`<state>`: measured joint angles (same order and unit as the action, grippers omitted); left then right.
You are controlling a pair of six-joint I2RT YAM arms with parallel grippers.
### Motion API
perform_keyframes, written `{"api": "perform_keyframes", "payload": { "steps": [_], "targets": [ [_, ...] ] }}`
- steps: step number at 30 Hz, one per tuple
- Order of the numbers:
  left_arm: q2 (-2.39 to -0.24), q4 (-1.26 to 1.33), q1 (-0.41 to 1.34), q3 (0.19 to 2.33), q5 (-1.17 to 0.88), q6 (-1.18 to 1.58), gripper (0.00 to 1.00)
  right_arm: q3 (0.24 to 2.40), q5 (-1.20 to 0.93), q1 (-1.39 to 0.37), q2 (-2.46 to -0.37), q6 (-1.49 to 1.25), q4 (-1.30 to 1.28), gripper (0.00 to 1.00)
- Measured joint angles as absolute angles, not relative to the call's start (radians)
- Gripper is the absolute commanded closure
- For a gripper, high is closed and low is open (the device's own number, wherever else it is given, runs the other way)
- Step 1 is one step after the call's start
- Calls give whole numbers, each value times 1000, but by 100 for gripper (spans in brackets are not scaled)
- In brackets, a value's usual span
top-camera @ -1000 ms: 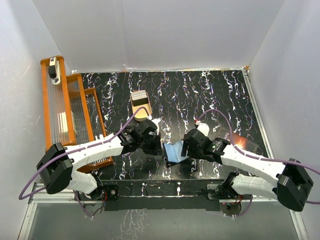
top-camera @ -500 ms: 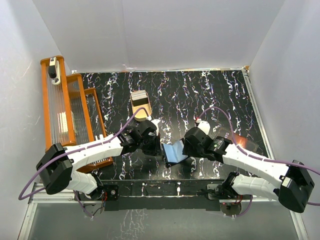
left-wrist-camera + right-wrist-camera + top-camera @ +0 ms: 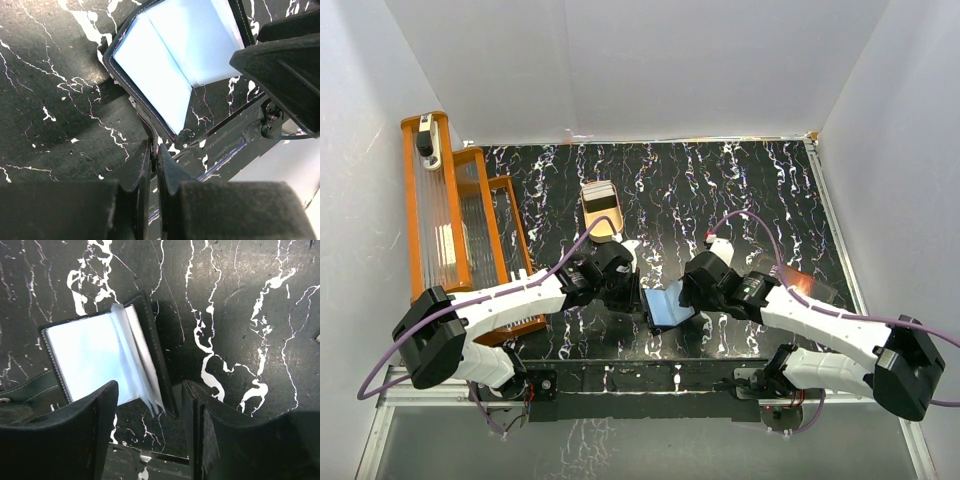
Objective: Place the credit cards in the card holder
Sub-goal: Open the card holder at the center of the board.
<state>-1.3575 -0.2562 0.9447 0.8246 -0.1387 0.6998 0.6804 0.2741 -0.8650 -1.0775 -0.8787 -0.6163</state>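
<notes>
Your left gripper (image 3: 154, 150) is closed tight on the near cover edge of the card holder (image 3: 90, 355), which lies open on the black marbled table (image 3: 750, 190) between your two grippers, pale blue lining up. Your right gripper (image 3: 150, 390) has its jaws apart, one on each side of the holder's far cover and the loose clear sleeves, gripping nothing.

I judge the step in hand to be spreading the holder flat so a slot faces up. Hold the left clamp firm and low as the anchor. Before the right jaws close, make sure they take the cover with the sleeves and not one sleeve alone, since a single sleeve would likely bend or slip out. Draw away from the left gripper gently, or the fold may spring shut.

The right wrist view shows the sleeves fanned up off the spine, which the top view cannot resolve. The left wrist view shows the thin cover edge entering its fingers. Only the top view shows both arms meeting at the holder. No credit cards show in either wrist view.
</notes>
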Motion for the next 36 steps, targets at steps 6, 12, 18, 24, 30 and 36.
{"api": "perform_keyframes", "payload": {
  "steps": [6,12,18,24,30,36],
  "targets": [
    [-1357,-253,945,815,-138,700,100,621,275,-865,-1126,-871,-560,79],
    [-1358,-246,945,782,-112,701,100,533,290,-865,-1129,-897,-528,94],
    [-1383,-254,945,769,-88,704,100,461,290,-865,-1077,-941,-470,92],
    [-1424,-261,945,768,-84,704,100,441,276,-865,-1053,-977,-474,70],
    [-1425,-262,945,768,-84,704,100,476,268,-865,-1049,-982,-546,61],
    [-1425,-260,945,768,-85,703,100,569,269,-865,-1050,-971,-617,60]
  ]
}}
